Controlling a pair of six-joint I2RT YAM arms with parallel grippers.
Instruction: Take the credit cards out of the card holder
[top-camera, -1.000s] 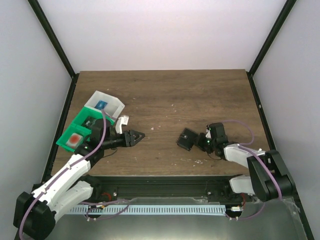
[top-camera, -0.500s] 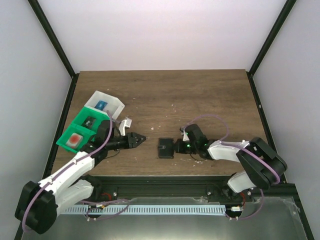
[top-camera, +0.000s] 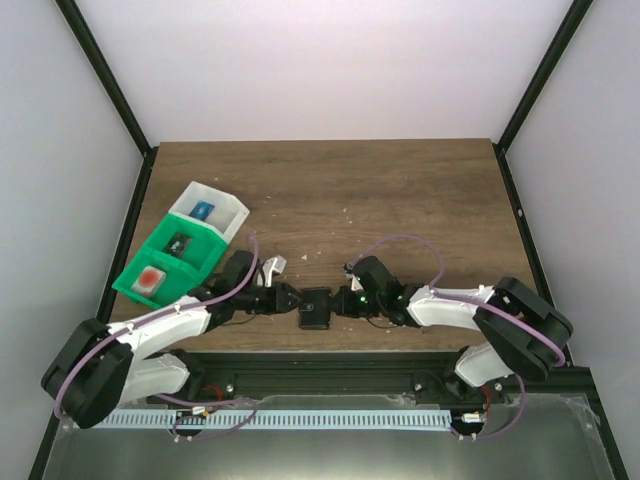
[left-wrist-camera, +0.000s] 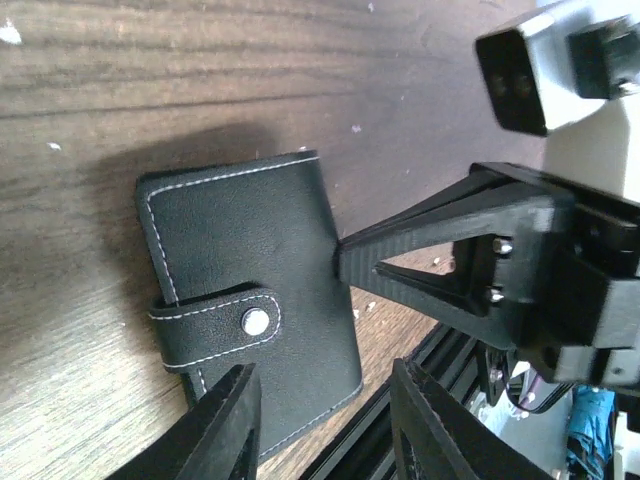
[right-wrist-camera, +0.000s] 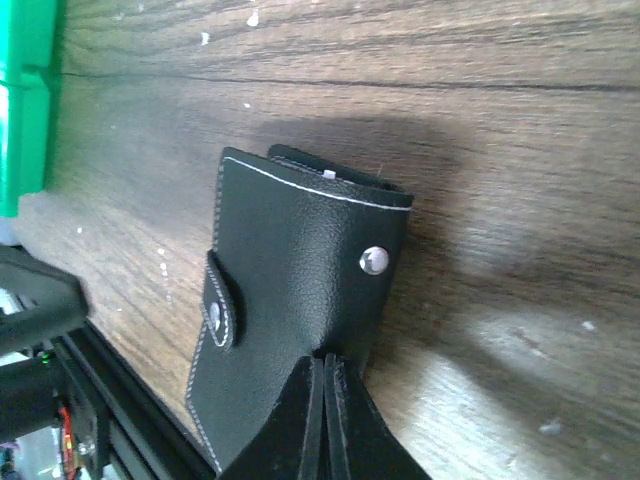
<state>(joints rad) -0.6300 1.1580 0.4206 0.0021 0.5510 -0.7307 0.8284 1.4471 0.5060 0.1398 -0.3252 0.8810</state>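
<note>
The black card holder (top-camera: 317, 308) is folded shut, its snap strap (left-wrist-camera: 215, 325) fastened. My right gripper (top-camera: 336, 303) is shut on the holder's edge, its fingers pressed together in the right wrist view (right-wrist-camera: 325, 372), and holds it low over the wood near the table's front edge. My left gripper (top-camera: 293, 298) is open right at the holder's left side; in its wrist view (left-wrist-camera: 322, 372) one finger overlaps the holder (left-wrist-camera: 250, 270) and nothing is gripped. No cards show in the holder (right-wrist-camera: 290, 290). A reddish card (top-camera: 152, 279) lies in the green bin.
A green bin (top-camera: 138, 290) and a white bin (top-camera: 232, 214) with a blue item (top-camera: 205, 210) stand at the left; a dark item (top-camera: 178, 243) lies in the green bin's far compartment. The black frame rail (top-camera: 330, 360) runs just in front of the holder.
My right gripper has carried the holder left from the right side to the front middle. My left gripper has moved right and down to meet it.
</note>
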